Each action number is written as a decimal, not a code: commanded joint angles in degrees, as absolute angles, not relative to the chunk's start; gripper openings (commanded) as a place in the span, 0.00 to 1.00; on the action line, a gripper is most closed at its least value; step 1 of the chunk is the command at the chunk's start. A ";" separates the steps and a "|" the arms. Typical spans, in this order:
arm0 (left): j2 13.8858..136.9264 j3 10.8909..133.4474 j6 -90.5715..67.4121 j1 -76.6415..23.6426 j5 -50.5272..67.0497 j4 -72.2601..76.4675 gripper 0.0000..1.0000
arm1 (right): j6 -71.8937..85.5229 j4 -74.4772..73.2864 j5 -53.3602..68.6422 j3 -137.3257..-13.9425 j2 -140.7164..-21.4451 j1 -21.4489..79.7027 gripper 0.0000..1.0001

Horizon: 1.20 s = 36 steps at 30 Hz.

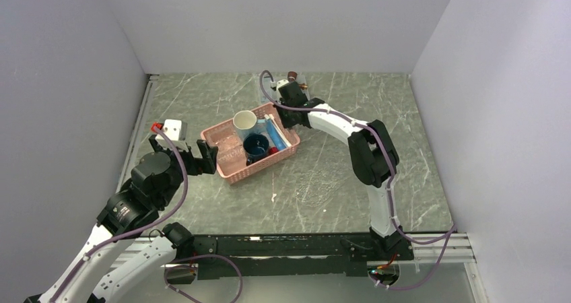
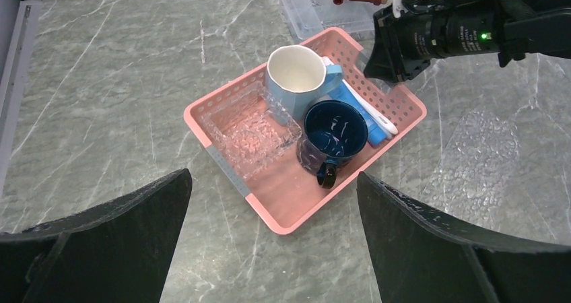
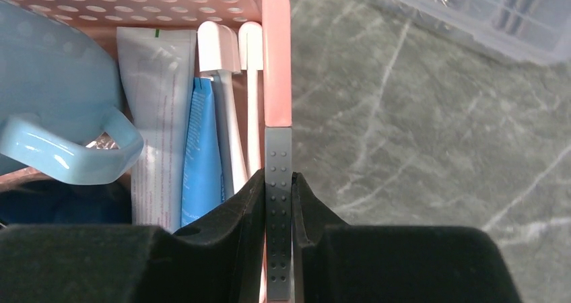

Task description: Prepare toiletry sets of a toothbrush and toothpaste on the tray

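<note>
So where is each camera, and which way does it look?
Top: high behind the arms, looking down on the table; left arm and right arm show.
Left wrist: on the left arm, facing the pink basket; open left fingers frame it.
Right wrist: close over the basket's wall; right fingers pinch it.
All three share the basket.

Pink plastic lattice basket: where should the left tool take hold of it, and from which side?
The pink plastic lattice basket: its thin upright wall, at the grey strip nearest the open left tool, from above: one finger inside, one outside, as the right tool does opposite.
</note>
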<state>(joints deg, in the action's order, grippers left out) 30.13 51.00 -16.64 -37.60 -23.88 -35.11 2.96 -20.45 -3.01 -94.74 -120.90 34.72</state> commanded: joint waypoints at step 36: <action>30.95 51.50 -16.12 -37.73 -24.83 -34.98 0.99 | 20.54 -22.65 -10.24 -77.59 -104.83 21.79 0.00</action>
<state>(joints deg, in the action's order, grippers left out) 30.96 51.00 -16.62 -37.60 -24.27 -35.27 17.45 -23.97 -8.73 -78.81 -108.05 22.57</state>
